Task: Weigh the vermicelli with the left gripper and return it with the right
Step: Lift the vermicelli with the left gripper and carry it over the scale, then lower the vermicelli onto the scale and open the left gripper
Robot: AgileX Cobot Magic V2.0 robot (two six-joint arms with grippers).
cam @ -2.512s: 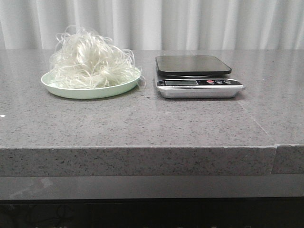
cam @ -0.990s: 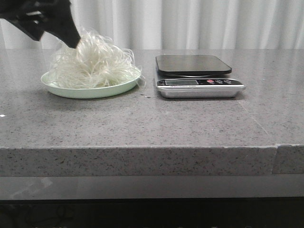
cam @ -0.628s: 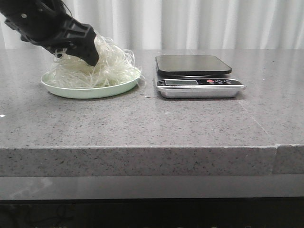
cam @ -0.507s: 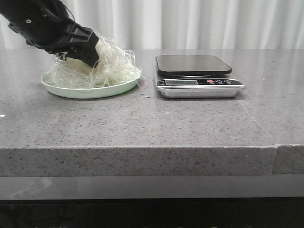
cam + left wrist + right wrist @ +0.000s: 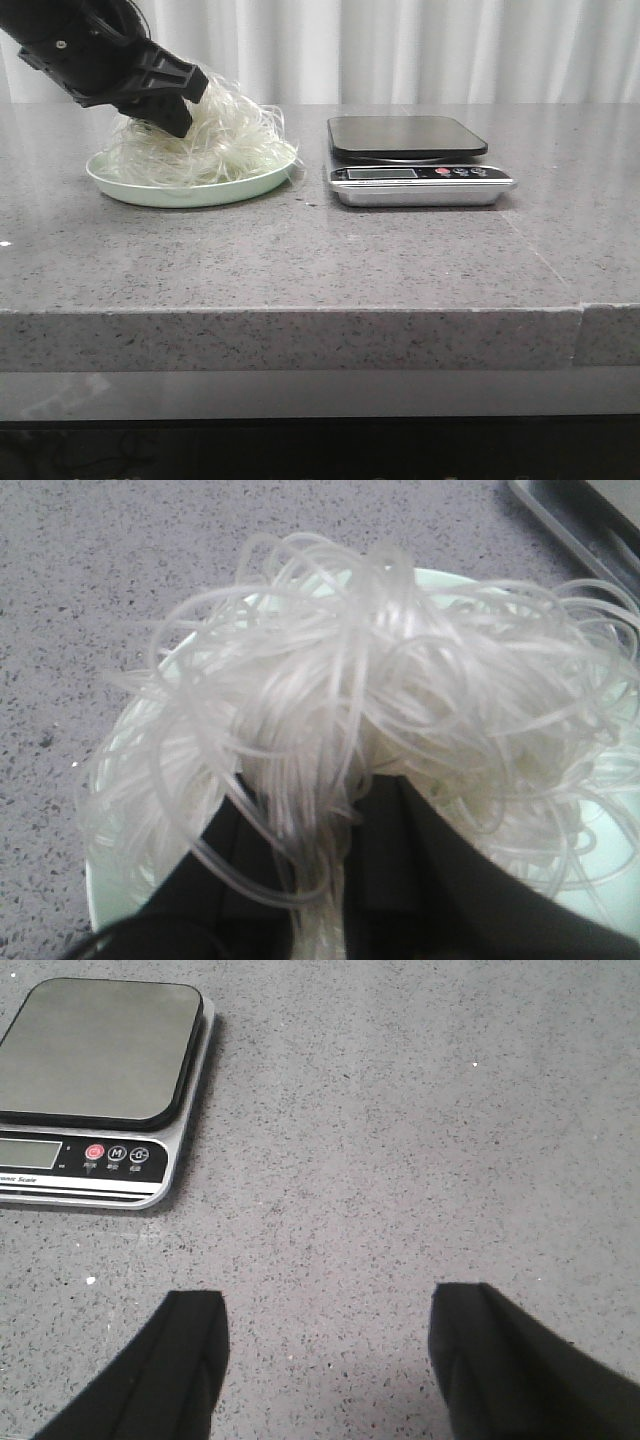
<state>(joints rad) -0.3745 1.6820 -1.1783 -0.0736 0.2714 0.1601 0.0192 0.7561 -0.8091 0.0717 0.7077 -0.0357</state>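
Note:
The vermicelli (image 5: 235,140) is a fluffy mound of translucent white loops on a pale green plate (image 5: 190,192) at the table's back left. My left gripper (image 5: 178,120) reaches down into the mound's left top from the upper left. In the left wrist view its black fingers (image 5: 395,830) stand close together with a bundle of the vermicelli (image 5: 400,680) strands pinched between them, above the plate (image 5: 612,880). My right gripper (image 5: 330,1310) hovers open over bare table, to the right of the scale (image 5: 95,1050), with nothing between its fingers. It is outside the front view.
A digital kitchen scale (image 5: 410,140) with a black platform and silver body stands just right of the plate. White curtains hang behind the grey speckled table (image 5: 320,260). The table's front edge runs across the lower half of the front view.
My left gripper came in from the upper left and dropped into the vermicelli mound. In the last half second it has drawn back slightly left, bunching the strands upward.

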